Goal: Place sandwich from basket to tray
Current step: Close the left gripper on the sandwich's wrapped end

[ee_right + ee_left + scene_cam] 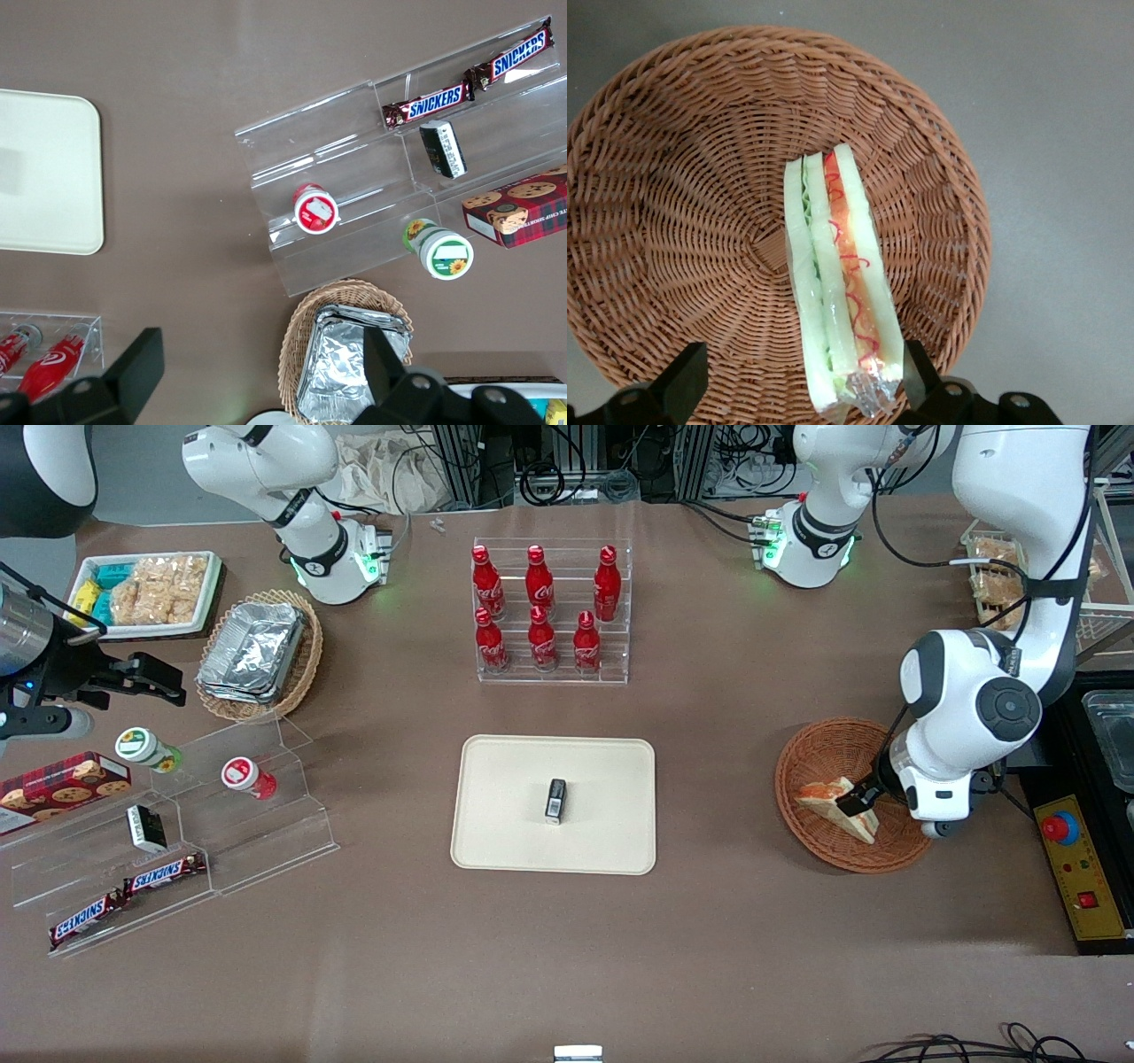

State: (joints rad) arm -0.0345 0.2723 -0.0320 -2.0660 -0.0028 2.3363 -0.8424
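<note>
The sandwich is a wrapped white-bread wedge with orange-red and green filling, lying in the round reddish-brown wicker basket toward the working arm's end of the table. My left gripper is held over the basket and stands open above the sandwich's wide end. One finger sits right beside the sandwich; the other finger is well apart from it over the basket's weave. The cream tray lies at mid-table and carries a small black box.
An acrylic rack of red bottles stands farther from the front camera than the tray. Toward the parked arm's end are a stepped acrylic stand with snacks, a tan basket of foil containers and a white snack tray. A yellow control box lies beside the basket.
</note>
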